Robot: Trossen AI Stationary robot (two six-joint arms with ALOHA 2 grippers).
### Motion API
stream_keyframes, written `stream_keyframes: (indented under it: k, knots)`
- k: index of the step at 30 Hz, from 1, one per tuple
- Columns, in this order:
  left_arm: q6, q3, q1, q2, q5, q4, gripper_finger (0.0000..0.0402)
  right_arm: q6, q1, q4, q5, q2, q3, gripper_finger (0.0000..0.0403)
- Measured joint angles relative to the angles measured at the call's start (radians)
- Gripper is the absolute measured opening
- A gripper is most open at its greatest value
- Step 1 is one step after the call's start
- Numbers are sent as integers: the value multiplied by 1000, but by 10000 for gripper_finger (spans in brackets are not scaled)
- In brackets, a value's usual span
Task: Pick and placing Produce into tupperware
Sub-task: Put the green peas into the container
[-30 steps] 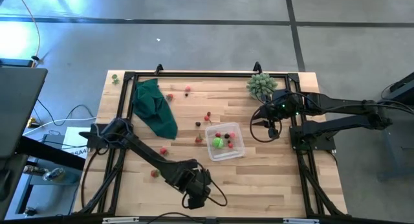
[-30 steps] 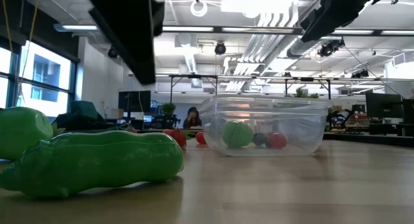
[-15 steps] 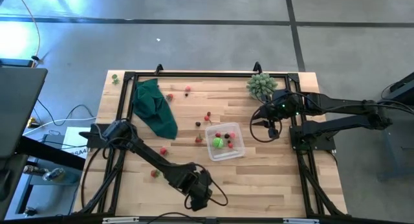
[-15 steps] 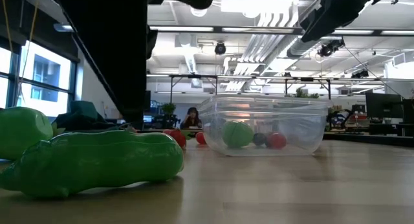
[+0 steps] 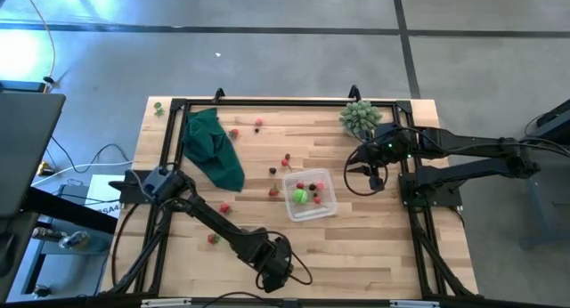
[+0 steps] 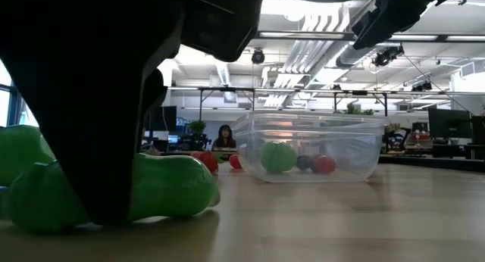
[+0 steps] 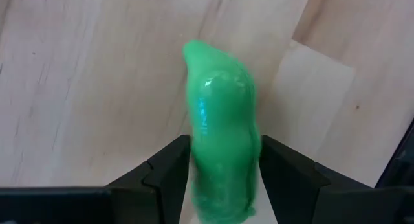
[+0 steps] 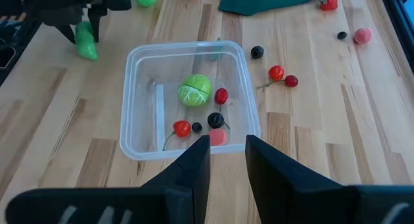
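Observation:
A bright green pod-shaped piece of produce (image 7: pixel 223 140) lies flat on the wood by the table's near edge (image 6: pixel 170 186). My left gripper (image 7: pixel 225 179) points down over it, open, with one finger at each long side of the pod. From above, the gripper (image 5: pixel 274 272) hides the pod. The clear tupperware (image 5: pixel 331 201) stands at mid-table. It holds a green ball (image 8: pixel 195 91) and a few red and dark berries. My right gripper (image 8: pixel 228 159) hangs open with nothing in it, high over the table to the right of the tupperware. My left gripper comes at the pod from above, its fingers (image 7: pixel 169 175) lying across the pod's two long sides (image 7: pixel 194 153) near one end. The pod rests on the table. Whether the fingers touch it, I cannot tell.
Loose red and dark berries (image 5: pixel 287 161) are scattered left of and beyond the tupperware. A dark green cloth (image 5: pixel 214 148) lies at the far left and a pale spiky plant (image 5: pixel 359 117) at the far right. A second green piece (image 6: pixel 19 148) sits beside the pod.
My left gripper has come down toward the table over the green pod and rolled a little about its own axis, its fingers now at the pod's level. The pod has stayed where it lay.

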Motion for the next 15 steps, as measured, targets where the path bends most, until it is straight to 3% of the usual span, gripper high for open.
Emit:
stream_keyframes:
  k: [15]
  knots:
    - [126, 0, 1, 1, -24, 2, 172, 0, 0, 0, 0, 0, 0, 89]
